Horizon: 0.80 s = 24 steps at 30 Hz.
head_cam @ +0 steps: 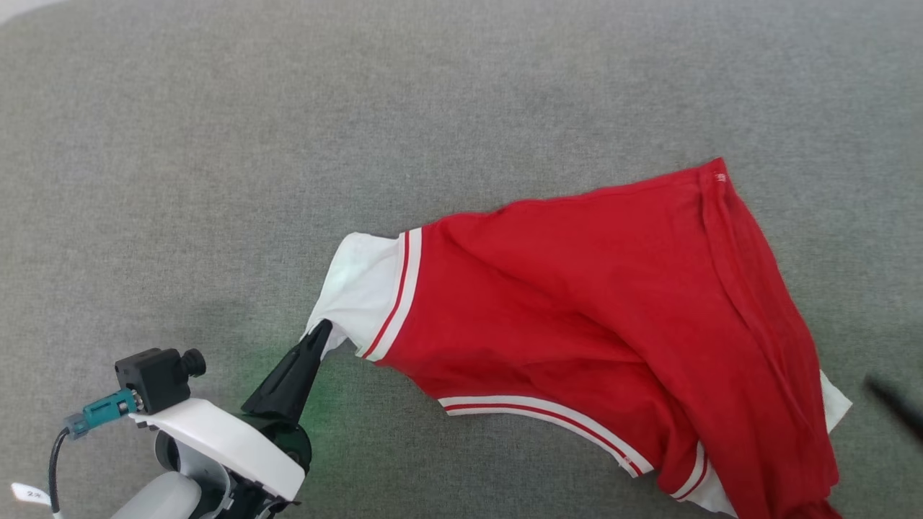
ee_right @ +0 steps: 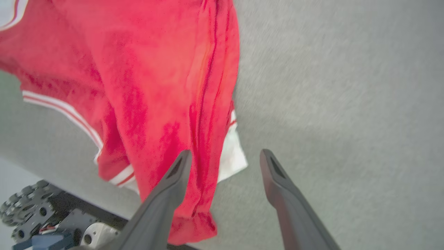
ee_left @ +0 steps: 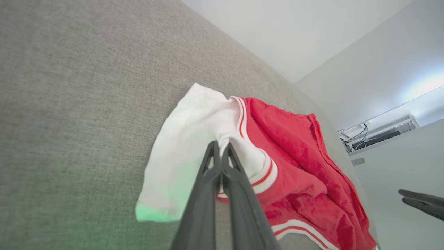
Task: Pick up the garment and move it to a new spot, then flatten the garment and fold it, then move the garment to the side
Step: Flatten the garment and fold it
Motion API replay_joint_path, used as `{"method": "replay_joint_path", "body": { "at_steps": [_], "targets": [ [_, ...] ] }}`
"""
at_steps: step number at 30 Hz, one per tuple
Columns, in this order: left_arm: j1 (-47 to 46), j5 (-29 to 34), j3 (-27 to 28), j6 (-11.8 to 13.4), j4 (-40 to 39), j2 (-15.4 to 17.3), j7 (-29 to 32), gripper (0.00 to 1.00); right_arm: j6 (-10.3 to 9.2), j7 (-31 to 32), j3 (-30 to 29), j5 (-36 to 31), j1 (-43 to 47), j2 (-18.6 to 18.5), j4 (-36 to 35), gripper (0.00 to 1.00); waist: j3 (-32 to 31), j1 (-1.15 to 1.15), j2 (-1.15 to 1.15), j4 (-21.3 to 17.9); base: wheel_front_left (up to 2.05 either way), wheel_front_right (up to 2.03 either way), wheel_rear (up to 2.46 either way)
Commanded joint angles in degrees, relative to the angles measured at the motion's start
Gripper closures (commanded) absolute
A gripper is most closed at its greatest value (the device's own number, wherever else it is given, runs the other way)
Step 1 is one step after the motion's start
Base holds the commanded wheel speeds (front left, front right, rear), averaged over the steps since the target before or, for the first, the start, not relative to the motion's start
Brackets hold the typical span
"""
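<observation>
**L gripper pinches sleeve, R gripper open**

Garment [head_cam: 577, 303] lies rumpled on grey fabric surface [head_cam: 216, 144], from centre to lower right of head view. The red body is bunched, w/ striped trim along the bottom edge. L gripper [head_cam: 321, 331], at lower left, has its fingers clamped tight on the white sleeve's edge, at frame centre in L wrist view. R gripper [ee_right: 225, 154] has fingers spread wide, gripping nothing. Its left finger overlaps red cloth at bottom centre of R wrist view.
</observation>
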Motion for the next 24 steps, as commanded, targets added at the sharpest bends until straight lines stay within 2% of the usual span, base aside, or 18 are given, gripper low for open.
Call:
{"method": "replay_joint_path", "body": {
  "at_steps": [1, 5, 9, 14, 17, 21, 24],
  "targets": [
    [-0.2, 1.0, 0.4, -0.2, -0.1, -0.1, -0.4, 1.0, 0.0, 0.7, 0.1, -1.1, -3.0, -1.5, 0.2, 0.0, 0.6, 0.0, 0.0, 0.2, 0.0, 0.0, 0.0],
    [-1.5, 1.3, 0.3, -0.8, 0.1, -1.2, -0.3, 1.0, 0.0, -0.3, 5.0, -1.8, -15.3, -2.8, 6.4, 0.0, 2.3, 0.0, 0.0, 1.1, 0.0, 0.0, 0.0],
    [-3.9, 1.8, -0.4, -1.6, 1.3, -2.9, 0.5, 1.0, 0.0, -1.3, 13.0, -7.2, -26.7, -6.0, 15.3, 0.0, 4.5, 0.0, 0.0, 2.7, 0.0, 0.0, 0.0],
    [-6.5, 2.4, -1.2, -3.0, 3.9, -5.2, 0.6, 1.0, -0.01, -3.3, 21.5, -9.1, -39.2, -4.2, 26.5, 0.0, 6.6, 0.0, 0.0, 4.3, 0.0, 0.0, 0.0],
    [-7.8, 2.6, -1.4, -3.6, 5.4, -6.6, 0.5, 1.0, 0.0, -4.2, 25.7, -9.1, -43.6, -3.1, 32.3, 0.0, 7.4, 0.0, 0.0, 5.2, 0.0, 0.0, 0.0],
    [-8.7, 3.2, -1.8, -4.5, 7.1, -8.1, 0.3, 1.0, -0.01, -4.3, 31.4, -9.8, -46.8, -5.1, 37.7, 0.0, 7.9, 0.0, 0.0, 6.0, 0.0, 0.0, 0.0],
    [-8.9, 3.7, -2.2, -5.0, 8.2, -8.6, 0.3, 1.0, 0.01, -2.4, 34.6, -7.7, -46.2, -5.6, 40.5, 0.0, 7.8, 0.0, 0.0, 6.3, 0.0, 0.0, 0.0]
  ]
}}
